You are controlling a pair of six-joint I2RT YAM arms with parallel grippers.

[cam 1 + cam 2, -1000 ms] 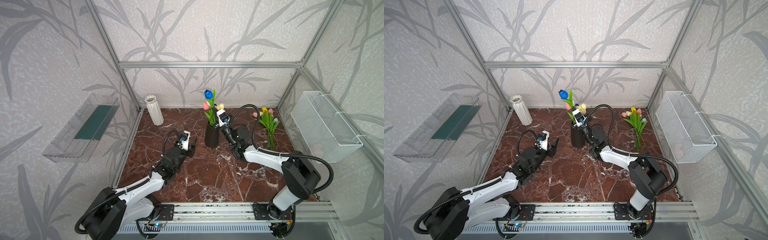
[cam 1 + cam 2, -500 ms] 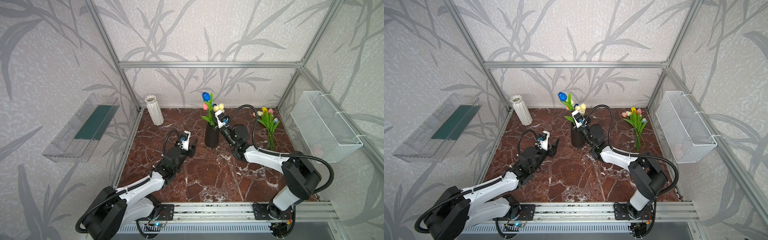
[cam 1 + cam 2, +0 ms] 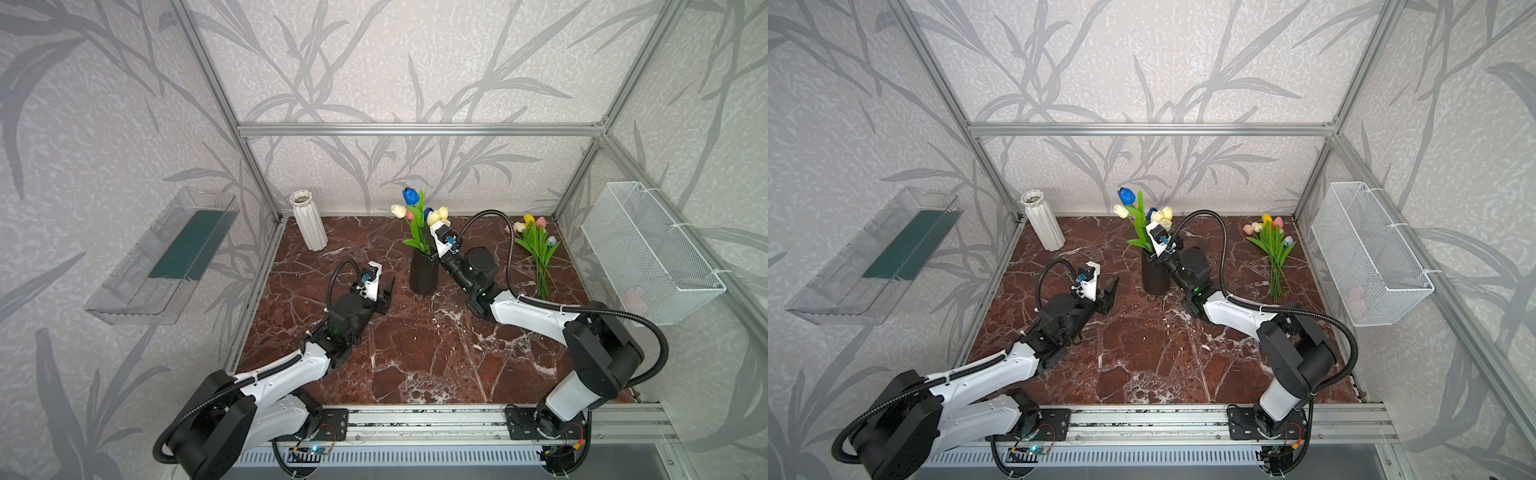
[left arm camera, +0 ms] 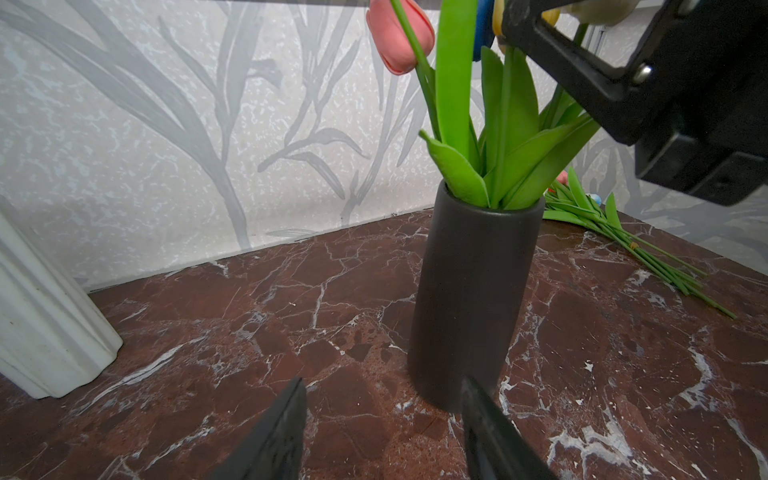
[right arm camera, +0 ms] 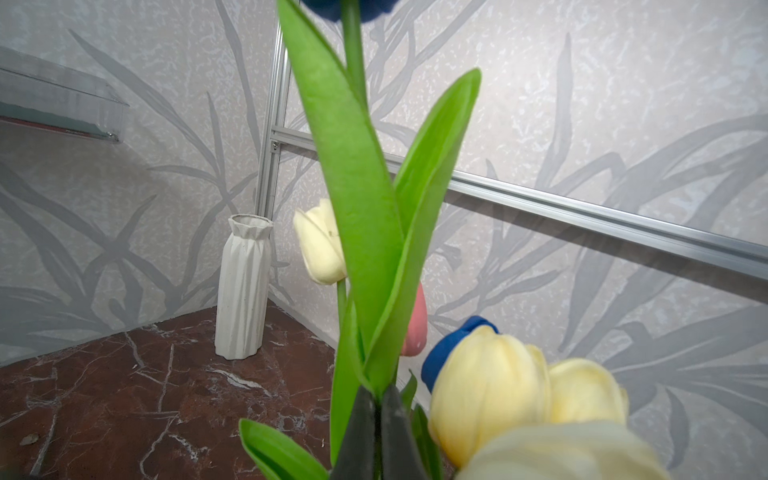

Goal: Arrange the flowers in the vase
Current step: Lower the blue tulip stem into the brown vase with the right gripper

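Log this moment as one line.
left gripper: open, empty, beside black vase | right gripper: shut on blue tulip, above vase | bunch: lying on table

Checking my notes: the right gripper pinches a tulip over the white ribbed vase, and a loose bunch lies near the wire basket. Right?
Wrong vase: the right gripper pinches the tulip over the black vase, as both top views show. The white ribbed vase stands apart in the far corner. The rest holds.
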